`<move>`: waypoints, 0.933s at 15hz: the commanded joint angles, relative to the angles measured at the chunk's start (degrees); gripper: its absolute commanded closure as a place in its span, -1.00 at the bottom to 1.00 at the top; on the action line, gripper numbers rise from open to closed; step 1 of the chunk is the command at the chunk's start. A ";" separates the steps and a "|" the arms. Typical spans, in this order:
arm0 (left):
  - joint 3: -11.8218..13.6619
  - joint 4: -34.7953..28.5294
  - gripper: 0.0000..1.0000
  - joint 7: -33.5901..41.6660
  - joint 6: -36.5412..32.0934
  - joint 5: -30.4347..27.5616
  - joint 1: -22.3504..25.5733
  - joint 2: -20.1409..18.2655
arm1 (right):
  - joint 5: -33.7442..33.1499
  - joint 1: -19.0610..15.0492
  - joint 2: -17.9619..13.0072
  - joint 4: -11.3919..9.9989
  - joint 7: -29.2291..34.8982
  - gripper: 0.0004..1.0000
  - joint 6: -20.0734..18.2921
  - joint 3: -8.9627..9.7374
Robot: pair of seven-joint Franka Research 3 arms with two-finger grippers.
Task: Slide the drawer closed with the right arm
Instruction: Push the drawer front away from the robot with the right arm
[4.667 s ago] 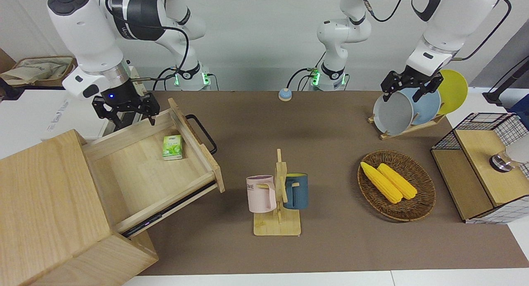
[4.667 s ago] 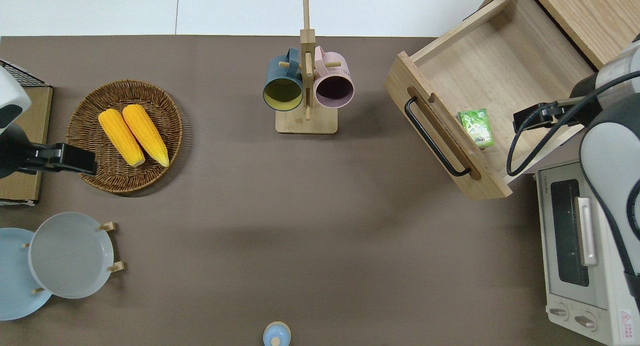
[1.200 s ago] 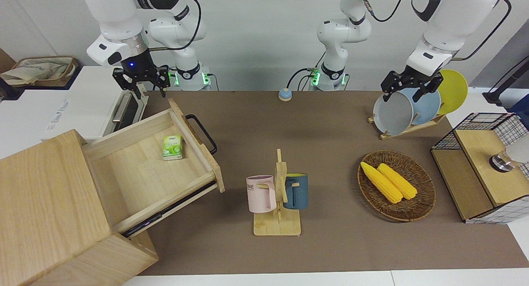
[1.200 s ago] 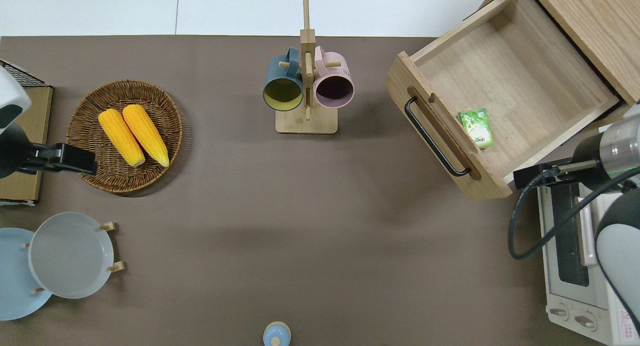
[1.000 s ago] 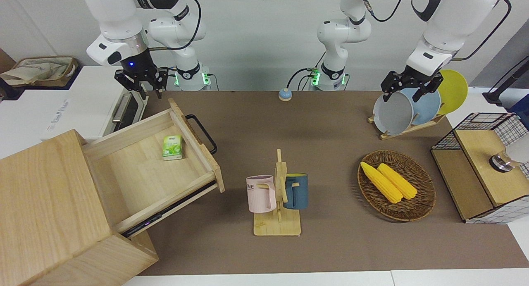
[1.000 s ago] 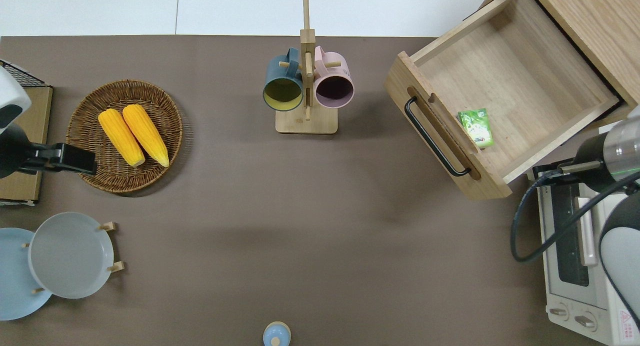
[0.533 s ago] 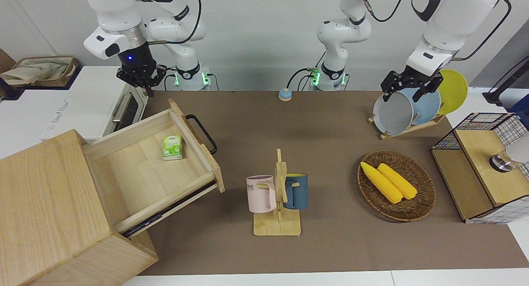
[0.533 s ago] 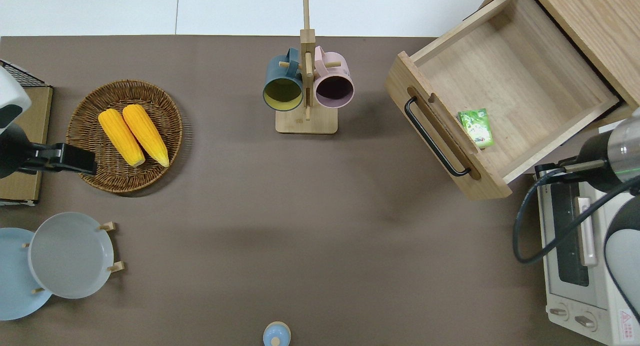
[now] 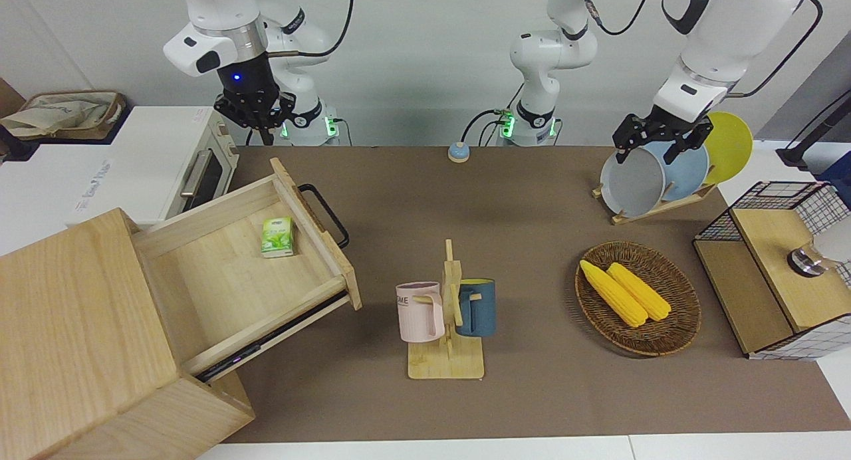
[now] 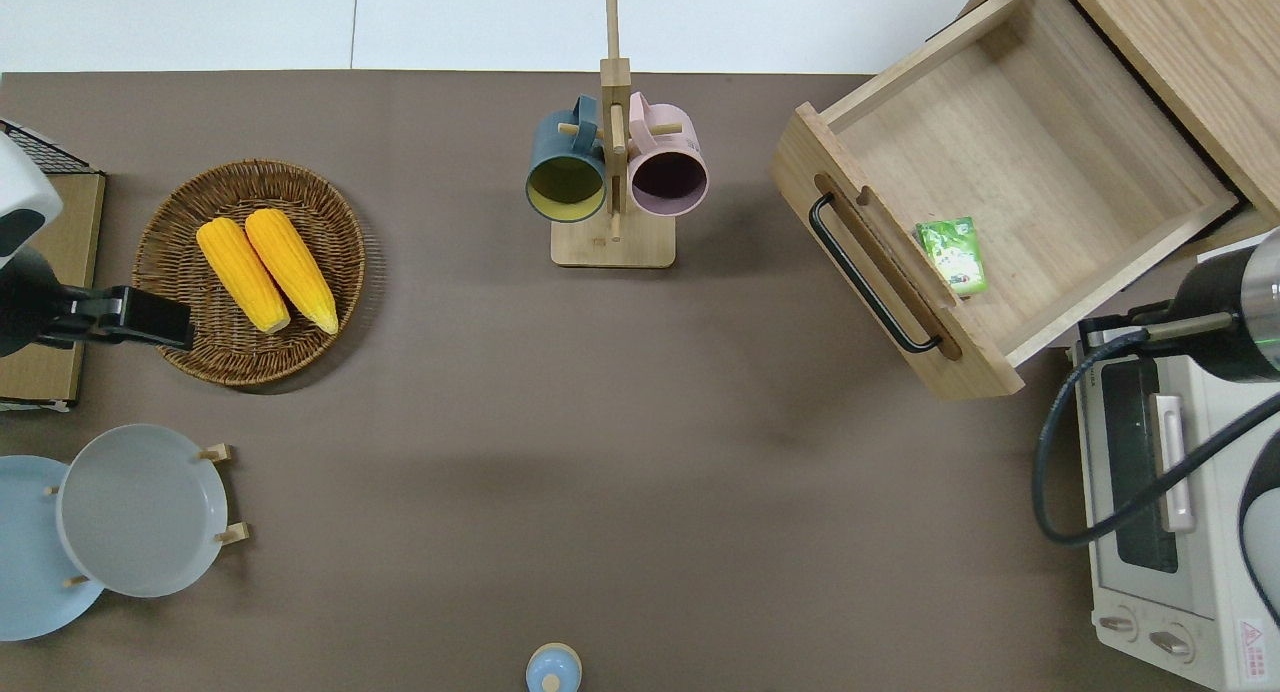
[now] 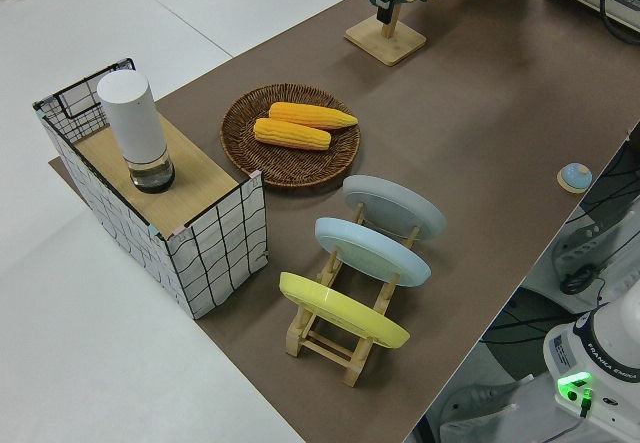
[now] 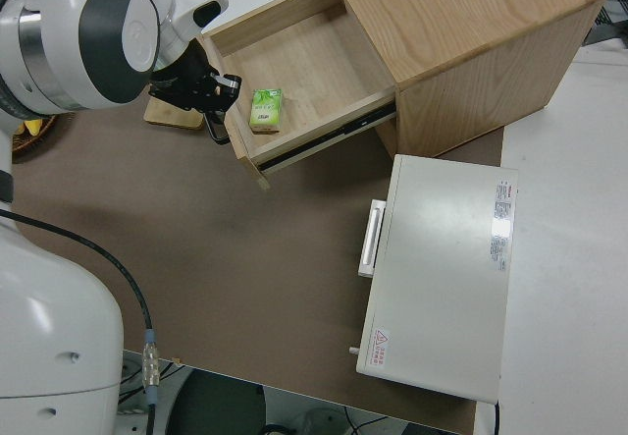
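Observation:
The drawer (image 9: 226, 280) stands pulled far out of the light-wood cabinet (image 9: 73, 327) at the right arm's end of the table. Its black bar handle (image 9: 326, 214) faces the table's middle. A small green box (image 9: 276, 236) lies in it by the front panel. The open drawer also shows in the overhead view (image 10: 1010, 142) and the right side view (image 12: 294, 62). My right gripper (image 9: 264, 135) hangs in the air, shut and empty, apart from the drawer. In the overhead view its wrist (image 10: 1235, 317) is over the toaster oven's end by the drawer. My left arm is parked, its gripper (image 9: 655, 151) open.
A white toaster oven (image 9: 159, 161) stands beside the cabinet, nearer to the robots. A mug stand (image 9: 447, 320) with two mugs is mid-table. A wicker basket (image 9: 685, 314) with corn, a plate rack (image 9: 625, 214) and a wire-mesh box (image 9: 778, 267) are toward the left arm's end.
My right gripper rose from over the drawer, drew back over the toaster oven and its fingers came together. The drawer and the green box have not moved.

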 commanded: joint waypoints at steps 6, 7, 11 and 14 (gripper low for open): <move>0.02 0.49 -0.99 -0.60 -1.03 1.02 -0.39 -0.16 | -0.34 8.72 6.39 5.61 19.29 1.00 -1.24 0.08; 0.02 0.58 -0.99 -0.60 -1.03 1.02 -0.39 -0.25 | -0.25 9.78 6.91 5.61 22.36 1.00 -1.15 0.08; 0.02 0.58 -0.99 -0.60 -1.03 1.02 -0.39 -0.25 | 0.45 11.11 8.76 5.52 34.14 1.00 -0.37 1.04; 0.02 0.58 -0.99 -0.60 -1.03 1.02 -0.39 -0.25 | 2.37 11.11 9.46 4.90 42.84 1.00 2.53 1.22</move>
